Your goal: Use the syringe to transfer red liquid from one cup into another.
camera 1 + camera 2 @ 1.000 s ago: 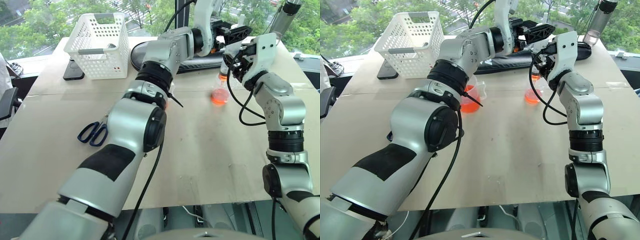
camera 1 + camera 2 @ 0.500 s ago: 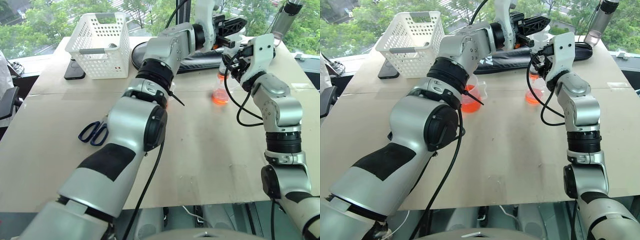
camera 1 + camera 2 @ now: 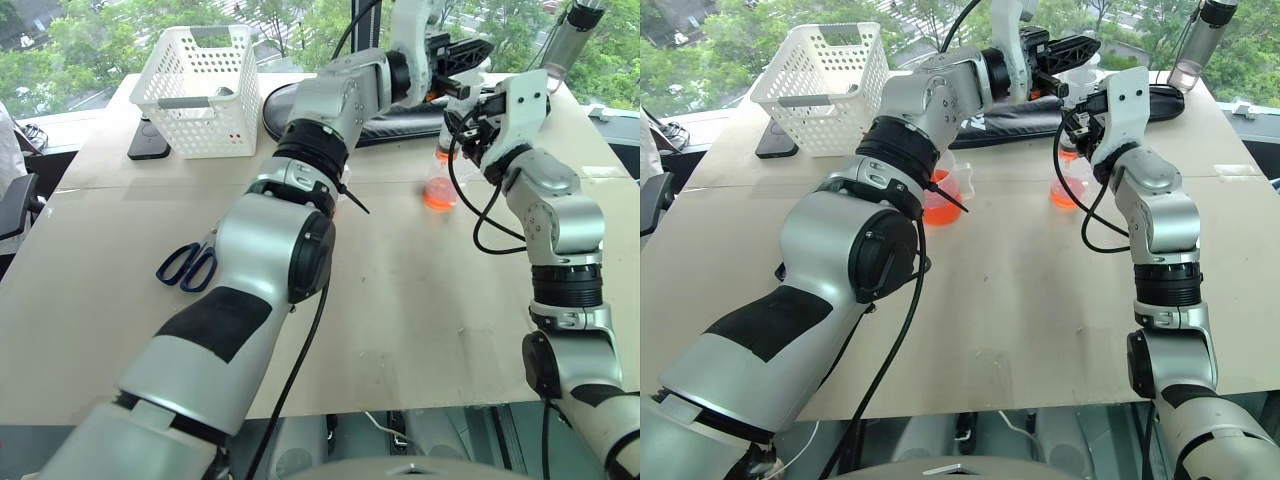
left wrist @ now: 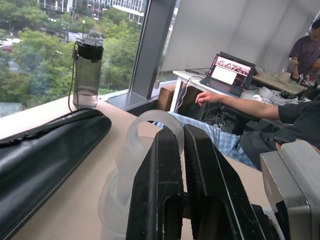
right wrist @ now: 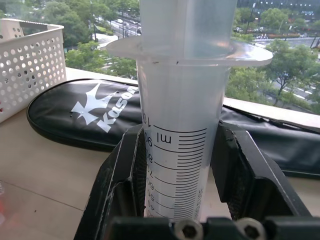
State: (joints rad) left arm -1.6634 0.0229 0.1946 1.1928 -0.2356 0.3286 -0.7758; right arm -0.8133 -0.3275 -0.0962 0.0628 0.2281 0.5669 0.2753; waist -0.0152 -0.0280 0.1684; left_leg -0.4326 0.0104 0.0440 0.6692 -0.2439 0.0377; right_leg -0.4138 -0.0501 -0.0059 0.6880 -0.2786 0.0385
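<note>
Moved: left tool (image 4: 181, 150) has pressed together at the white plunger top (image 4: 150, 131).
Right tool (image 5: 192, 165): pinching the large clear graduated plastic syringe (image 5: 182, 115), upright above the smaller clear handleless cup (image 3: 440, 188).

On the pale tabletop (image 3: 1040, 300) two clear cups hold red liquid (image 3: 1064, 194): the handled measuring cup (image 3: 942, 198) sits close against the robot's left forearm, and the smaller cup (image 3: 1065, 185) stands under the right gripper (image 3: 1076, 125). The left gripper (image 3: 1072, 47), fingers together, reaches across just above the right one. Behind lie a white basket (image 3: 823, 88), a black pouch (image 3: 1005, 118) and a grey bottle (image 3: 1197, 42).
</note>
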